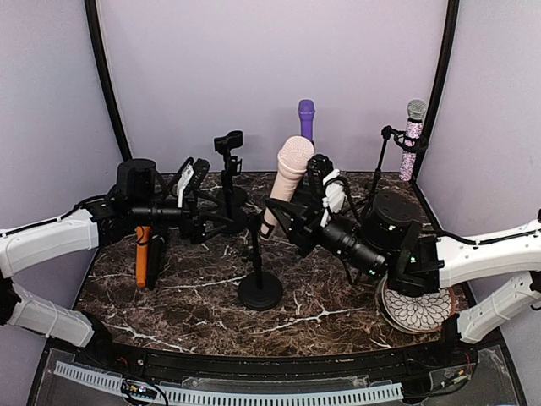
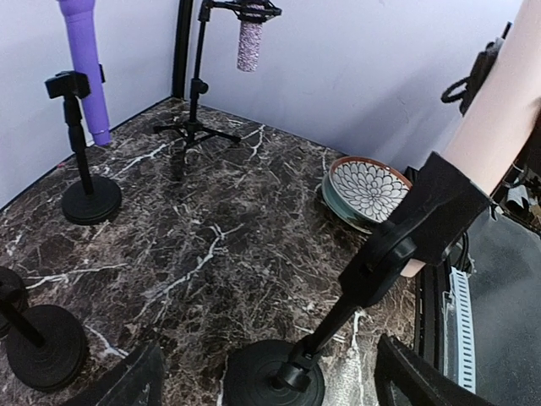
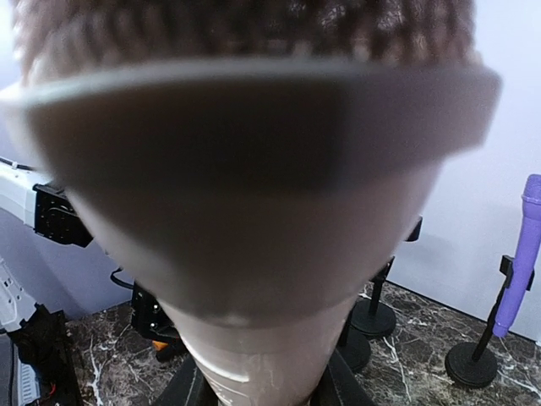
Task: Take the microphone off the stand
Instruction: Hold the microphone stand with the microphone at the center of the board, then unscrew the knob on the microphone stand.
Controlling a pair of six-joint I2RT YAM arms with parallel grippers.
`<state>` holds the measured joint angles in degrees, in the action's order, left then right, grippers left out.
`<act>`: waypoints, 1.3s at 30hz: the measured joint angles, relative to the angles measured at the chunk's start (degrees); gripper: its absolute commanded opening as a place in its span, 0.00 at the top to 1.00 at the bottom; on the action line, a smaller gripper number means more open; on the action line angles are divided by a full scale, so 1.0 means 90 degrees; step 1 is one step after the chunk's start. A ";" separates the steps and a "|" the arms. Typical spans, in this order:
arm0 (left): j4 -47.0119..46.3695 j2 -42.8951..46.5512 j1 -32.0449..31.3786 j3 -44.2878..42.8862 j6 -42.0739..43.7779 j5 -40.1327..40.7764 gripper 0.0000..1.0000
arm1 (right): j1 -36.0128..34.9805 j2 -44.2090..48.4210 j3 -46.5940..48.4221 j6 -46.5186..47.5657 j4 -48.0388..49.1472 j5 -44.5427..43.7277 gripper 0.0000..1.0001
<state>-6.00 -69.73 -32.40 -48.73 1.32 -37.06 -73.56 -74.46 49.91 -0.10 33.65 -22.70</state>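
Observation:
A pale pink microphone [image 1: 293,161] sits tilted in the clip of a black stand [image 1: 259,290] at the middle of the table. My right gripper [image 1: 284,216] is shut on the microphone's body just above the clip. In the right wrist view the microphone [image 3: 254,211] fills the frame, with a black finger [image 3: 182,391] pressed against each side of its handle. My left gripper [image 1: 210,222] stands open to the left of the stand and holds nothing. In the left wrist view, the stand's round base [image 2: 270,376] lies ahead between the open fingers [image 2: 127,381], and the microphone [image 2: 499,110] is at the right.
A purple microphone [image 1: 306,118] on a stand is at the back. A glittery microphone [image 1: 413,139] on a tripod is at the back right. An empty stand [image 1: 228,144] stands back left. An orange object [image 1: 142,254] lies at the left. A patterned plate [image 1: 418,309] sits under my right arm.

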 measured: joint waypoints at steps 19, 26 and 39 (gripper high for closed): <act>-0.1802 -0.0041 -0.1064 0.1639 -0.1158 0.0614 0.17 | 0.1273 0.0488 -0.0413 -0.0262 -0.0078 0.3096 0.80; -0.2169 -0.0121 -0.1139 0.1860 -0.1688 0.0814 0.14 | 0.1277 0.0525 -0.0515 -0.0277 0.0044 0.3138 0.80; -0.3405 -0.1656 -0.0974 0.1843 -0.2608 -0.0653 0.20 | 0.1319 0.0556 -0.0527 -0.0291 0.0032 0.3220 0.80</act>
<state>-36.64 -84.64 -41.17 -32.14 -22.15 -42.94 -61.69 -69.45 45.17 -2.72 33.93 6.28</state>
